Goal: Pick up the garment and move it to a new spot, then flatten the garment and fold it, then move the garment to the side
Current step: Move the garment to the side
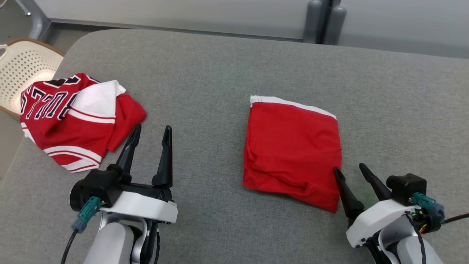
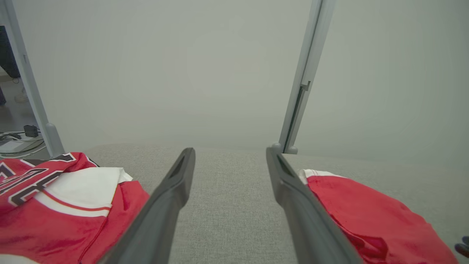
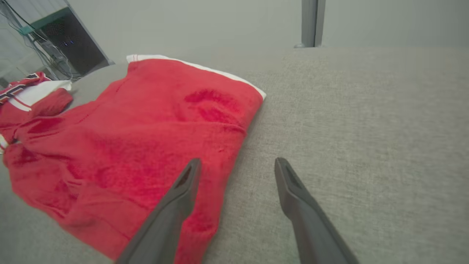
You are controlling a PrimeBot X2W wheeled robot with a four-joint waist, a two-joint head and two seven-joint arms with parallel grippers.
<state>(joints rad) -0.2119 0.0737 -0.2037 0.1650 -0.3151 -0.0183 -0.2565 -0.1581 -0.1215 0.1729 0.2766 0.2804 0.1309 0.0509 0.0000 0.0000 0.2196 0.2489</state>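
Note:
A red garment [image 1: 293, 146] with a white band along its far edge lies folded into a rough square on the grey cloth table [image 1: 205, 73], right of centre. My right gripper [image 1: 348, 167] stands open at the garment's near right corner, its left finger over the red edge [image 3: 146, 135] and its right finger over bare cloth. My right gripper [image 3: 238, 160] holds nothing. My left gripper [image 1: 152, 128] is open and empty over bare table, between the folded garment [image 2: 366, 216] and a crumpled red and white jersey [image 1: 73, 117]. The fingers of my left gripper [image 2: 230, 150] stand wide apart.
The crumpled jersey [image 2: 55, 205] with dark numerals lies near the table's left edge. A cream perforated basket [image 1: 22, 69] stands beyond that edge. A grey post [image 1: 322, 22] and pale wall panels rise behind the table's far edge.

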